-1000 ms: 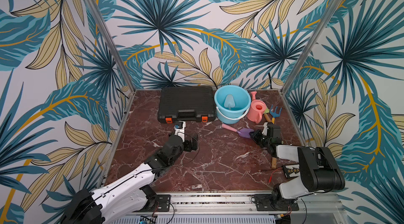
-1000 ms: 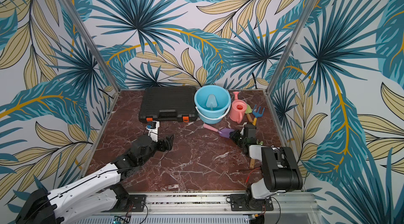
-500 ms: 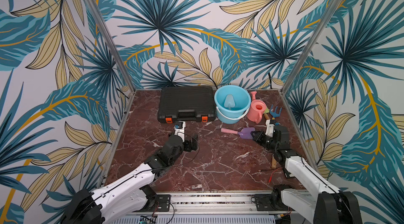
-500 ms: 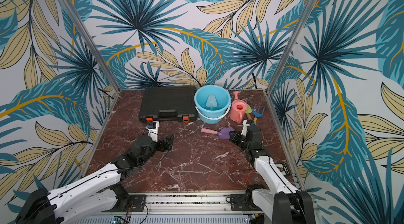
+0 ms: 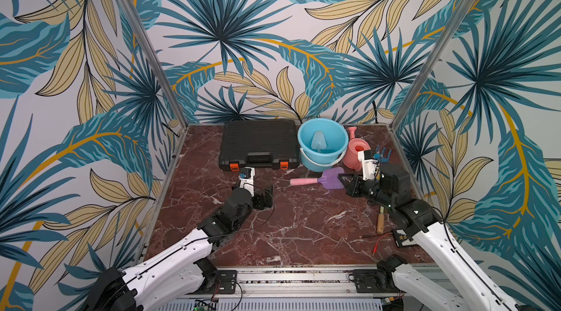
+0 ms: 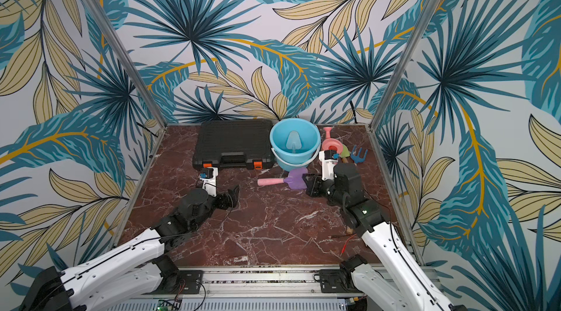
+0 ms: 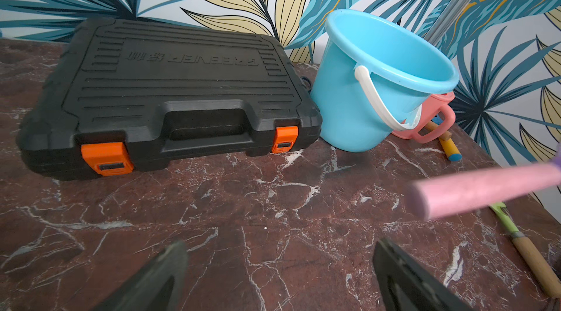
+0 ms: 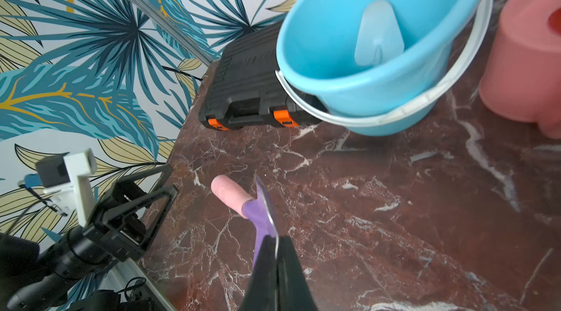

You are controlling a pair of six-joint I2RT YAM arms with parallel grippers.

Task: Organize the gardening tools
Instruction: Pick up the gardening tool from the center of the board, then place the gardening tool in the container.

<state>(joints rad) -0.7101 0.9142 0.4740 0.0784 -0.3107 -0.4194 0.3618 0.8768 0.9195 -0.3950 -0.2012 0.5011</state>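
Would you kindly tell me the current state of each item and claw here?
black case: closed, both orange latches down.
blue bucket: upright, pale blue trowel inside.
pink watering can: upright.
purple shovel: held by its blade.
right claw: shut on purple shovel.
left claw: open, empty.
blue fork-rake: lying flat.

purple shovel (image 5: pixel 331 178), blue bucket (image 5: pixel 306 154), black case (image 5: pixel 258 142)

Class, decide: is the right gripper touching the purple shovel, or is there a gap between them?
Touching. The right wrist view shows the fingers of the right gripper shut on the blade edge of the purple shovel, with no gap.
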